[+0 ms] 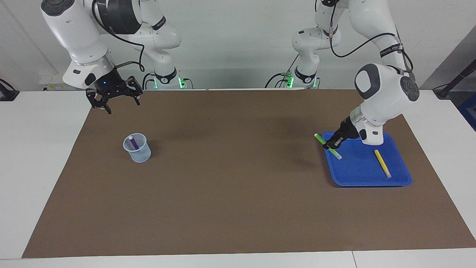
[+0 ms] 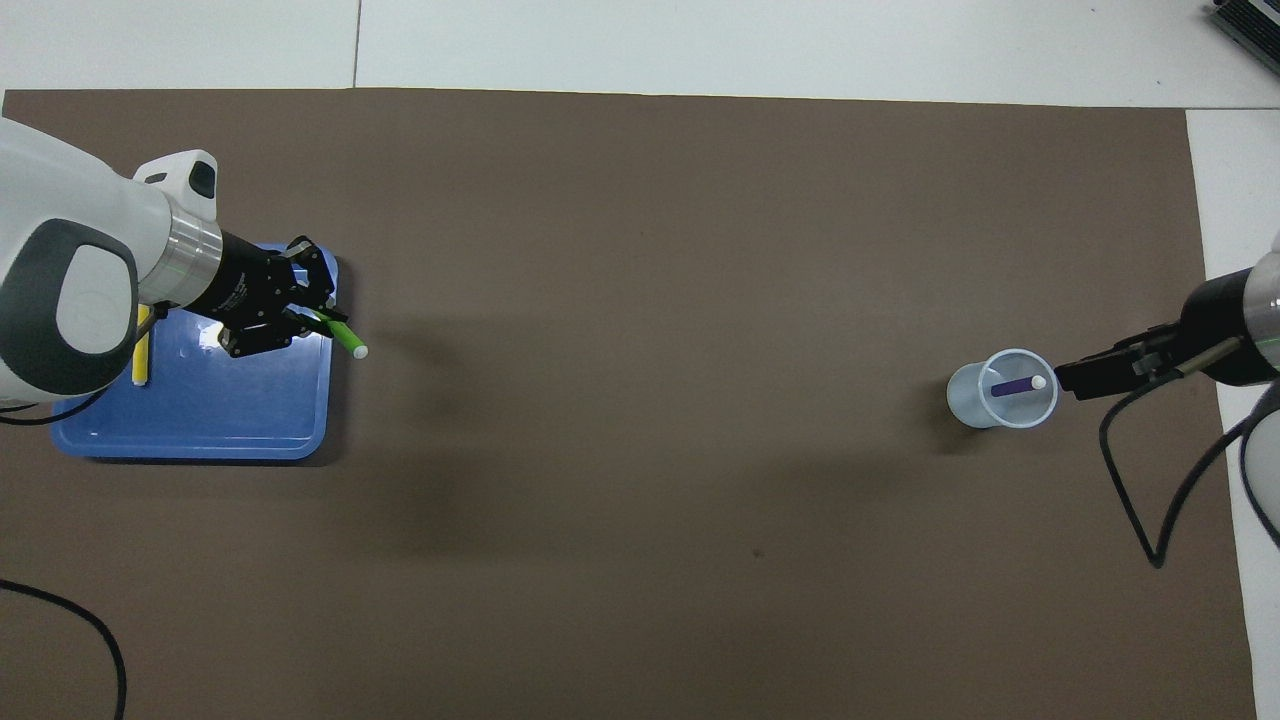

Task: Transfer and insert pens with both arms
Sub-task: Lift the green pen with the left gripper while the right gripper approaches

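Starting at the robots' end: the right gripper (image 1: pixel 119 104) hangs in the air over the edge of the brown mat (image 1: pixel 238 193) with its fingers spread wide and nothing in them, so it looks like it's waiting for the next pass. A bit farther out is the clear cup (image 1: pixel 138 153) with the purple pen (image 1: pixel 134 143) already in it, leaning on the rim. That cup looks light to me. If the right arm drops in sloppy, or the next pen jams against the purple one, I could see the whole thing tipping over. At the left arm's end, the left gripper (image 1: pixel 331 144) is pinched shut on the green pen (image 1: pixel 318 138), up in the air over the rim of the blue tray (image 1: pixel 357 176). The pen sits at a slant, and its whitish tip pokes out over the mat. My main worry is this: it's a thin round stick held in a two-finger pinch, so it might swivel or slip while being carried. Then the handoff gets ugly, because the right gripper has to find free length on a crooked pen. If it drops, it probably rolls off across the mat. Farthest out, the yellow pen (image 1: pixel 382 163) lies flat in the tray, not yet picked up.
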